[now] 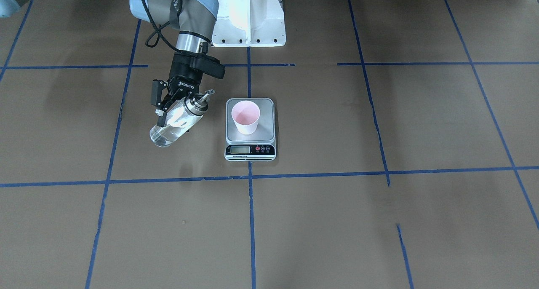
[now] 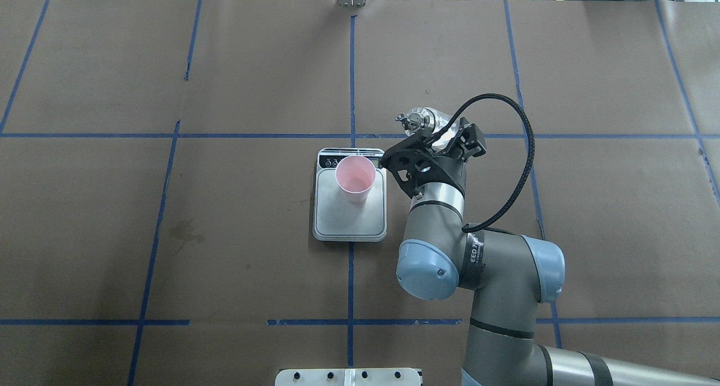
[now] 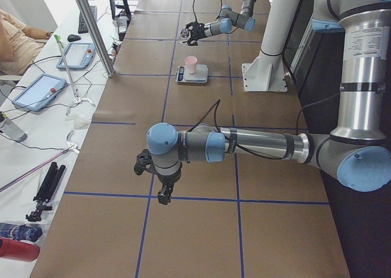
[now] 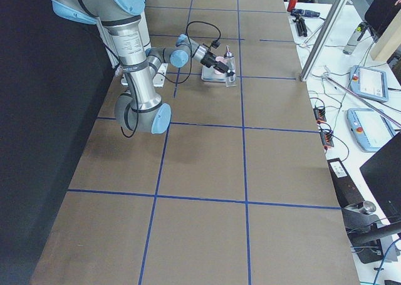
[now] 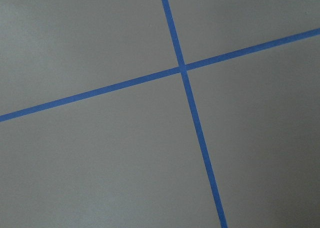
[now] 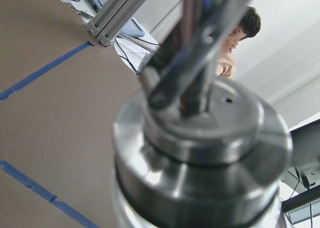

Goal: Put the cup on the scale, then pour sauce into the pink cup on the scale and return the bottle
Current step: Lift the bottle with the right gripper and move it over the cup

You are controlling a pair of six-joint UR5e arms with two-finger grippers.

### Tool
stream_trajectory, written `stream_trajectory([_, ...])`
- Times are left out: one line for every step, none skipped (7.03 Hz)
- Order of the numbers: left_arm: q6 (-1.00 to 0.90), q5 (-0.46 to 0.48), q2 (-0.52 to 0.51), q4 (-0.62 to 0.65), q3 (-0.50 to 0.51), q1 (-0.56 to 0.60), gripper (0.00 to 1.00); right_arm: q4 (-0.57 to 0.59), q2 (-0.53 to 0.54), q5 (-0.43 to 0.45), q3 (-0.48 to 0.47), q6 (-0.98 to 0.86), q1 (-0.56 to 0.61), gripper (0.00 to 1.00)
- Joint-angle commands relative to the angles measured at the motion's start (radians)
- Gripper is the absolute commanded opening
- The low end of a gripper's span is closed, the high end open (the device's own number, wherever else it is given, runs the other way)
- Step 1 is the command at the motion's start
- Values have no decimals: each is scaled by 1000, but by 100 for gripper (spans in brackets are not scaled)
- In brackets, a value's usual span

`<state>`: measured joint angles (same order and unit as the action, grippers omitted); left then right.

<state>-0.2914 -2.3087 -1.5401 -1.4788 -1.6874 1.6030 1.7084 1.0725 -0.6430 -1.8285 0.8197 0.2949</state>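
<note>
The pink cup [image 1: 246,116] stands upright on the scale [image 1: 266,129], on the half of its steel platform nearest the display; both also show in the overhead view, cup [image 2: 355,176] on scale [image 2: 349,220]. My right gripper [image 1: 169,108] is shut on the glass bottle [image 1: 177,124] and holds it tilted beside the scale, apart from the cup. Its silver pourer cap [image 1: 197,104] and spout point toward the cup. Clear sauce [image 1: 162,136] lies in the bottle's lower end. The cap fills the right wrist view [image 6: 200,138]. My left gripper [image 3: 160,189] hangs far off over bare table; it is empty, but I cannot tell whether it is open or closed.
The white robot base [image 1: 248,19] stands behind the scale. Blue tape lines [image 5: 182,67] grid the brown table. An operator [image 3: 15,36] and tablets [image 3: 36,88] are beyond the table's edge opposite the base.
</note>
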Motion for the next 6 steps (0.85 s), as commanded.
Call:
stream_trajectory([0,0,0,0,0,0,100,5,-2,6,6,-1,-2,0])
stream_trajectory([0,0,0,0,0,0,100,5,-5,37,62,-1,-3,0])
stream_trajectory([0,0,0,0,0,0,100,5,-26,73,119,-1,-3,0])
stream_trajectory([0,0,0,0,0,0,100,7,-66,124,194,-2,-10,0])
stream_trajectory([0,0,0,2,0,0,100,8,-80,165,224,-32,-22,0])
stream_trajectory([0,0,0,2,0,0,100,46,-74,225,227,-95,-36,0])
